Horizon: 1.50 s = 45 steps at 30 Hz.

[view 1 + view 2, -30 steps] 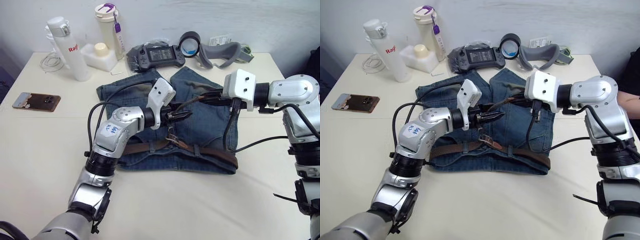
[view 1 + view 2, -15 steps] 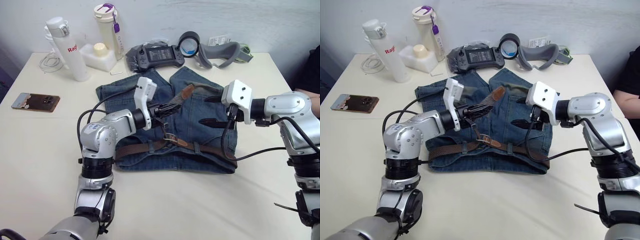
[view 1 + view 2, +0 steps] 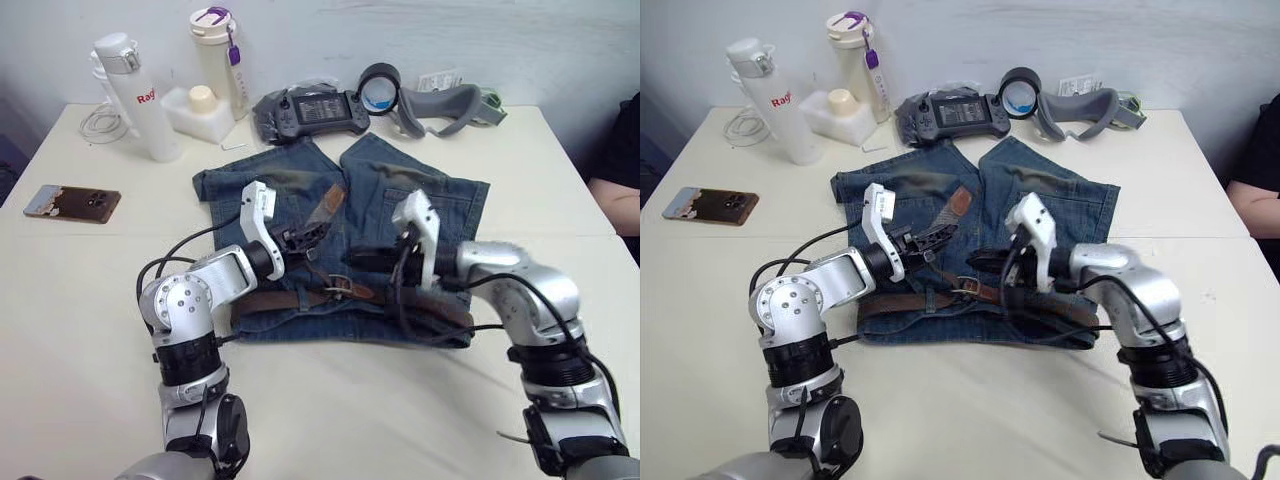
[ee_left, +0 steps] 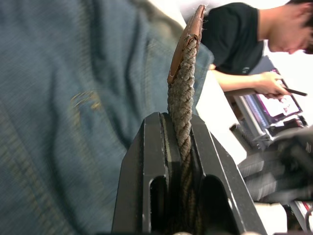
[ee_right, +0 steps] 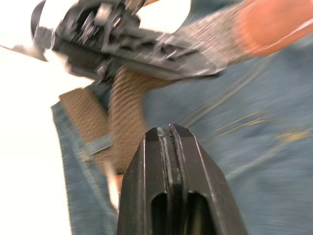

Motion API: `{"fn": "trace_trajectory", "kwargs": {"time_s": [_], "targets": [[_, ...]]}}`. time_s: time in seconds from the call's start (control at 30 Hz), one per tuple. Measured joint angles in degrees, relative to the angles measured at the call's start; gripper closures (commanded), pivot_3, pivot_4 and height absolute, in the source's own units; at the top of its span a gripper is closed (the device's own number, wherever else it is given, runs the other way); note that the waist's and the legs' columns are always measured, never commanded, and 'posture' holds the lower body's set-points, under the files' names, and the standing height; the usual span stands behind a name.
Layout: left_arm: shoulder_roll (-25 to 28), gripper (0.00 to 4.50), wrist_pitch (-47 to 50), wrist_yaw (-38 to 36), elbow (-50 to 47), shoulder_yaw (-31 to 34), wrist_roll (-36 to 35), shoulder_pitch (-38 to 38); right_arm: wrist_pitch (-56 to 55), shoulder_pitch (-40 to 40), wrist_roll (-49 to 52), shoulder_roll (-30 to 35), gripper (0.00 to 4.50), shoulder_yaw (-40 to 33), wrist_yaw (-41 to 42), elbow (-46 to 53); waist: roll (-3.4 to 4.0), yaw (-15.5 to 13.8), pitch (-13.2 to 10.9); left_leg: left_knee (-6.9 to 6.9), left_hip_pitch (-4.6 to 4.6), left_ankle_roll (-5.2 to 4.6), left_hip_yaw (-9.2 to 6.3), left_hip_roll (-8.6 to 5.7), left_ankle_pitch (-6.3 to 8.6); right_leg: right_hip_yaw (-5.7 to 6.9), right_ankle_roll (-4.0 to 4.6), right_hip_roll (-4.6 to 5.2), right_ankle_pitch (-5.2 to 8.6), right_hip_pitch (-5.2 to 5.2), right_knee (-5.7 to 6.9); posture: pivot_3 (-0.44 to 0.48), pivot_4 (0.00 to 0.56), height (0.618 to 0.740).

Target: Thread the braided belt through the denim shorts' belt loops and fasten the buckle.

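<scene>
The denim shorts lie flat mid-table, waistband toward me. The braided belt runs along the waistband, and its silver buckle sits near the middle. My left gripper hovers over the shorts' left half, shut on the belt's free end. The brown leather tip sticks out past the fingers. My right gripper is shut and empty, pointing left just above the buckle, close to the left gripper. A belt loop crosses the strap in the right wrist view.
Along the table's far edge stand a white bottle, a tumbler, a game controller, a tape roll and a grey headset. A phone lies at the left. A person's arm shows at the right edge.
The left gripper has drawn back toward the left with the belt end, which now hangs lower. The right gripper has swung left and down to just above the buckle.
</scene>
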<state>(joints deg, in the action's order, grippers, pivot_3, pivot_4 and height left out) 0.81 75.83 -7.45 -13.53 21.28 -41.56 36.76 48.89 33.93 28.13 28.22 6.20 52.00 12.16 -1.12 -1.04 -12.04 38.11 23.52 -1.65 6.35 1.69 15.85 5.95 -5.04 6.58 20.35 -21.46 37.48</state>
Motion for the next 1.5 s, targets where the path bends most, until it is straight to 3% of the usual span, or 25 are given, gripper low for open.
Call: {"fn": "trace_trajectory", "kwargs": {"time_s": [0.1,0.2,0.3,0.43,0.6,0.83,0.97,1.03,1.5], "targets": [[0.2,4.5,0.1,1.6,-2.7,0.2,0.0,-1.5,0.0,-1.5,-1.8,-0.1,4.46,5.1,-0.3,-0.1,0.0,-0.1,0.0,-0.03,-0.02,0.0,0.0,-0.02,0.0,-0.01,0.0,0.0,0.0,0.0,0.02,0.0,0.15,0.74],[8.1,4.5,-1.1,0.6,-6.2,-4.2,2.1,-7.3,0.7,-3.1,-2.8,0.2,4.46,10.1,-0.1,0.4,0.01,0.7,0.0,-0.13,-0.1,0.07,0.03,0.06,0.0,-0.04,0.01,-0.02,0.01,-0.01,0.03,0.0,0.15,0.74],[11.0,4.5,-3.4,-0.7,-7.4,-4.8,2.8,-10.9,1.3,-2.5,-3.3,-1.0,4.46,11.5,-0.8,-1.0,-0.19,1.2,0.2,-0.16,-0.22,0.12,0.02,0.1,0.01,-0.05,0.03,0.0,0.02,0.06,0.04,0.0,0.15,0.74],[19.0,4.5,-6.7,-4.6,-10.0,-8.2,4.6,-15.4,1.3,-0.9,-3.9,-1.6,4.46,13.1,-1.3,-2.2,-0.41,1.4,0.4,-0.18,-0.26,0.25,0.02,0.17,0.05,-0.1,0.09,-0.02,0.05,0.05,0.04,0.0,0.15,0.74],[19.0,4.5,-5.5,-7.2,-13.4,-5.3,-1.0,-18.5,1.3,-0.5,-3.4,-0.4,4.46,12.8,0.4,-1.7,-0.5,1.3,0.5,-0.18,-0.25,0.28,-0.01,0.19,0.08,-0.1,0.09,0.03,0.05,0.06,0.03,0.0,0.15,0.74],[17.0,4.5,-8.5,-7.2,-15.2,-1.7,-4.6,-22.8,8.0,1.9,6.6,5.5,4.46,4.5,7.5,0.0,-0.49,1.2,0.5,-0.17,-0.2,0.22,0.02,0.16,0.11,-0.1,0.09,0.07,0.05,0.07,-0.07,0.0,0.15,0.74],[23.5,4.5,-15.9,-9.5,-15.2,-8.8,2.1,-26.5,4.9,3.9,2.7,9.7,4.46,7.1,9.1,-2.0,-0.5,1.2,0.5,-0.2,-0.22,0.22,0.06,0.17,0.11,-0.1,0.13,0.06,0.07,0.06,-0.1,0.0,0.15,0.74],[24.1,4.5,-18.0,-9.8,-15.1,-10.2,4.2,-26.6,4.0,3.7,1.9,9.5,4.46,8.2,9.5,-3.4,-0.5,1.2,0.5,-0.21,-0.19,0.21,0.12,0.18,0.11,-0.14,0.13,0.06,0.07,0.02,-0.13,0.0,0.15,0.74],[26.7,4.5,-33.7,-13.2,-10.0,-19.4,17.5,-26.2,-4.1,5.8,-5.1,-0.3,4.46,14.6,9.5,-11.8,-0.49,1.3,0.5,-0.24,-0.2,0.21,0.18,0.22,0.12,-0.13,0.14,0.08,0.07,-0.02,-0.1,0.0,0.15,0.74]]}}
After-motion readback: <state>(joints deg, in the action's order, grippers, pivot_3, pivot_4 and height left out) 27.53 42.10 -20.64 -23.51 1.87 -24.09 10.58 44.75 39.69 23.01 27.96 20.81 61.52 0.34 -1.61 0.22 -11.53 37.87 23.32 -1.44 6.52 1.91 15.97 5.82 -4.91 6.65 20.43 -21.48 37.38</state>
